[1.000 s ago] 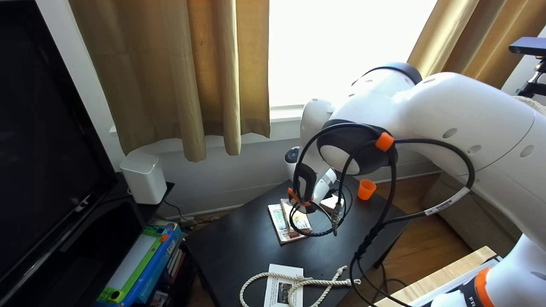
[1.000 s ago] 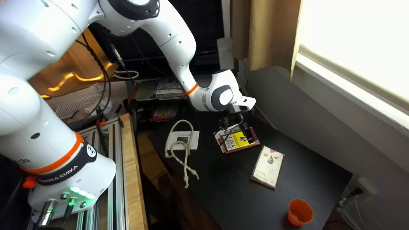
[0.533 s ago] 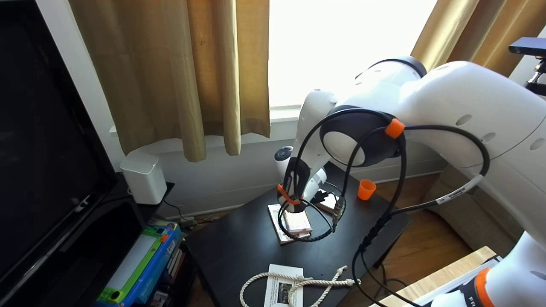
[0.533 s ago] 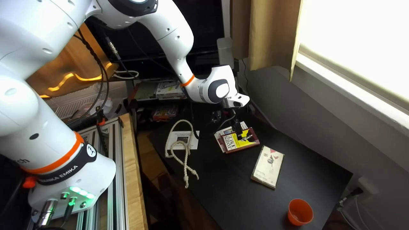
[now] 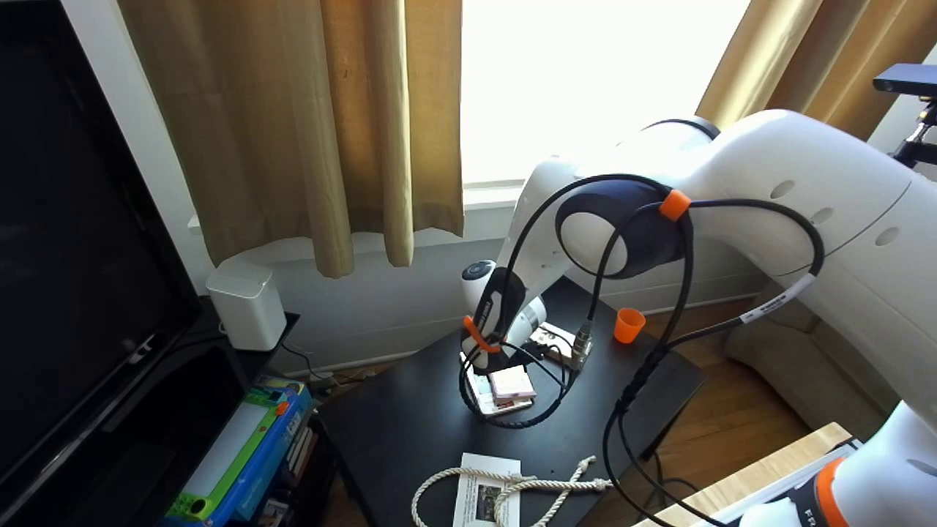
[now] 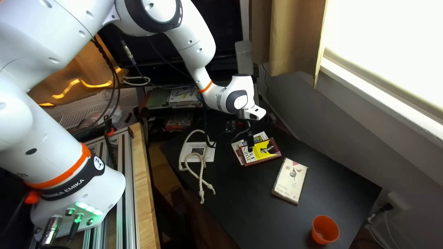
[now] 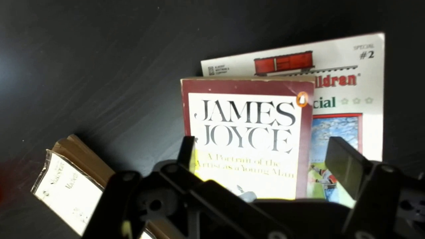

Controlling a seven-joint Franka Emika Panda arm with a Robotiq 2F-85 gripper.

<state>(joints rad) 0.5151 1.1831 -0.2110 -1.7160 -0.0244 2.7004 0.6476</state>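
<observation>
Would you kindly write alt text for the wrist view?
An open gripper frames James Joyce's A Portrait of the Artist as a Young Man, which partly covers a white book with a red boxcar. Shakespeare's Macbeth lies lower left on the black table.

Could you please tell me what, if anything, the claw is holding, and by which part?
Nothing is held: the claw stands open over the James Joyce book.
</observation>
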